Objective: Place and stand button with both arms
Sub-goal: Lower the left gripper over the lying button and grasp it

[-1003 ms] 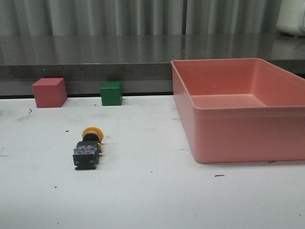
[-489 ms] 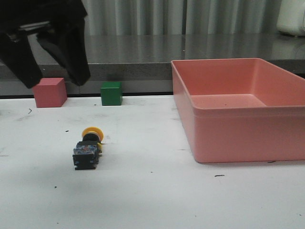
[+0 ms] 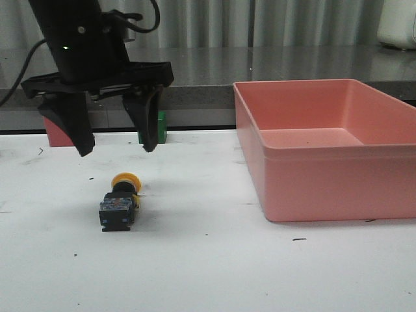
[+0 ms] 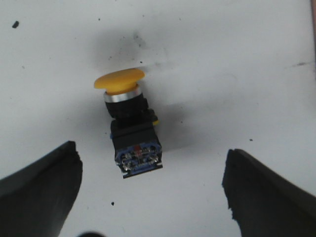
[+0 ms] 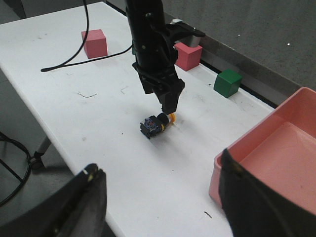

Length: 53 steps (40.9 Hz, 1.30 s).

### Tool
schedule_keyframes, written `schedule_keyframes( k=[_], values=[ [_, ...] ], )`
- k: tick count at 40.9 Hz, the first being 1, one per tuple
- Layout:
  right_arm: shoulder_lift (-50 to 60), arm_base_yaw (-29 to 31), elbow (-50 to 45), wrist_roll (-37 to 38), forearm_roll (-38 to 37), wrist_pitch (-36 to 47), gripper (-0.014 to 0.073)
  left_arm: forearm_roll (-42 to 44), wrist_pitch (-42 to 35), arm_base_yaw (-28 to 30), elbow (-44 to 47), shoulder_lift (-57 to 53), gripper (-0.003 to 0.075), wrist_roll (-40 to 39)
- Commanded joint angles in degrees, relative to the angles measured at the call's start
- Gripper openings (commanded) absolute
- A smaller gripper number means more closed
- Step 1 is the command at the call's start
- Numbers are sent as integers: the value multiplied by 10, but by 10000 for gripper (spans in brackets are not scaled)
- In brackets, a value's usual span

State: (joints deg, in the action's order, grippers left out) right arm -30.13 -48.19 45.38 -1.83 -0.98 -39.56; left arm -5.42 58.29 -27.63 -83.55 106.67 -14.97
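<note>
The button (image 3: pixel 120 201) lies on its side on the white table, yellow cap toward the back and blue and silver contacts toward the front. It also shows in the left wrist view (image 4: pixel 131 126) and the right wrist view (image 5: pixel 157 123). My left gripper (image 3: pixel 117 151) hangs open just above and behind it, one finger on each side, not touching; it also shows in the left wrist view (image 4: pixel 150 192). My right gripper (image 5: pixel 163 197) is open and empty, high over the table's near right part, far from the button. It is out of the front view.
A large pink-red bin (image 3: pixel 325 149) stands on the right. A green cube (image 3: pixel 160 123) and a pink-red cube (image 3: pixel 55 133) sit at the back, partly hidden by my left gripper. A second pink-red cube (image 5: pixel 95 43) lies far left, and a black cable (image 5: pixel 74 63) hangs from my left arm.
My left arm has come into the front view from the upper left and lowered, open, over the button. The button has not moved.
</note>
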Motion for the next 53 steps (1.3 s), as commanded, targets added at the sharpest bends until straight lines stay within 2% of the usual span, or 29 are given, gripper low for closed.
schedule_keyframes(
  k=[1, 28, 43, 45, 53],
  values=[
    [-2, 3, 14, -6, 0, 40, 507, 19, 1, -3, -31, -3, 568, -39],
    [-2, 3, 14, -6, 0, 40, 507, 35, 27, -2, -109, 108, 568, -80],
    [-2, 3, 14, -6, 0, 40, 507, 37, 42, -2, -114, 141, 563, -85],
    [-2, 3, 14, -6, 0, 40, 507, 37, 43, -2, -114, 142, 540, -85],
    [-2, 3, 14, -6, 0, 40, 507, 37, 44, -2, -114, 143, 346, -85]
  ],
)
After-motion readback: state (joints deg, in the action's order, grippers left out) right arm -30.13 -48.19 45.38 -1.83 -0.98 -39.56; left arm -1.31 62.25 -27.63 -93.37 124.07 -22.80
